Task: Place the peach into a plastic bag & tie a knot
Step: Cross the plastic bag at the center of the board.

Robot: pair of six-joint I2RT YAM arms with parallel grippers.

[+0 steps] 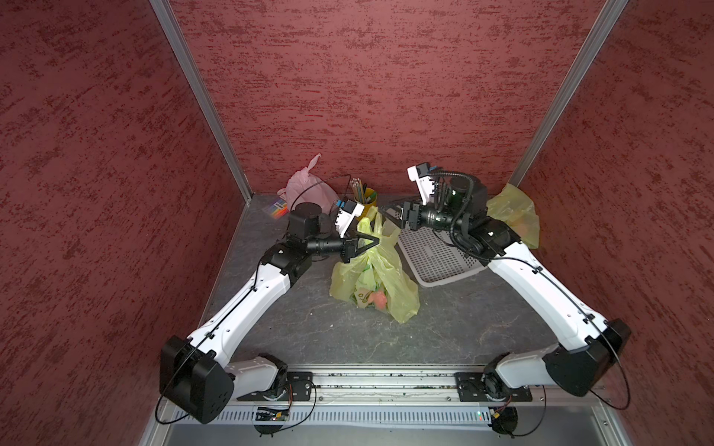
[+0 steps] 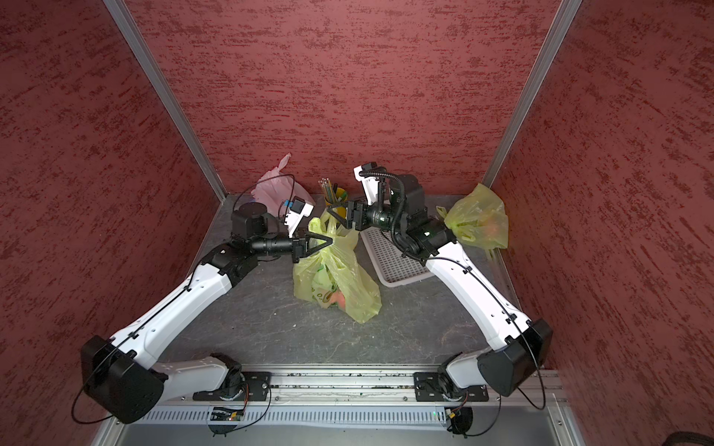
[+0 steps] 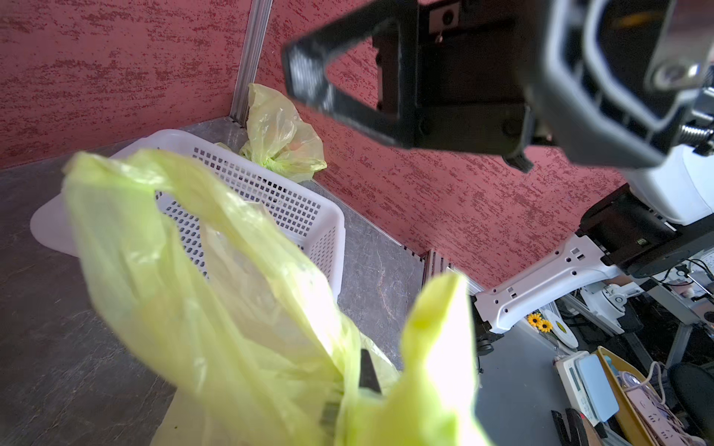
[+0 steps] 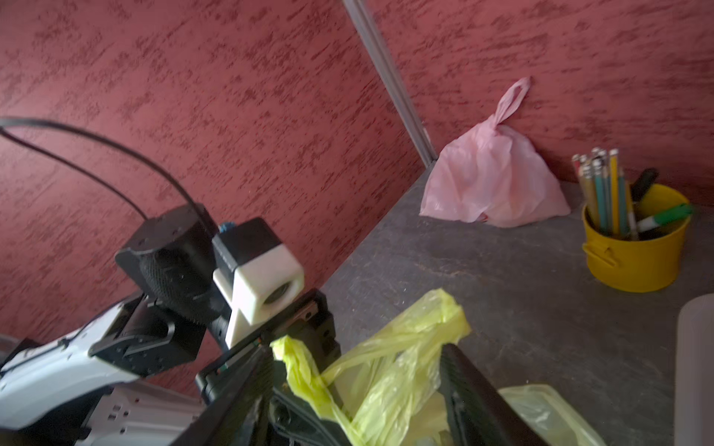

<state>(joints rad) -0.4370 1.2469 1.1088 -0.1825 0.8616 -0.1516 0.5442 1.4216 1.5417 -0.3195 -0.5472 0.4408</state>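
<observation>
yellow-green bag (image 1: pixel 403 297) seemingly holding a peach (image 1: pixel 378 299), pencils (image 4: pixel 602 189) in yellow cup (image 4: pixel 633 262)

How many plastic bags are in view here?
3: centre yellow bag, gripped by the left pincer; corner yellow bag, far right corner; pink bag, far left by the back wall. No others visible.

Two yellow-green plastic bags (image 1: pixel 371 270) (image 1: pixel 515 214), one pink knotted bag (image 1: pixel 309 185), one peach (image 1: pixel 380 299), one white perforated basket (image 1: pixel 436 258), one yellow cup (image 1: pixel 369 199) of pencils and pens, one multicoloured card (image 1: pixel 276 208), two robot arms (image 1: pixel 247 305) (image 1: pixel 541 285).
</observation>
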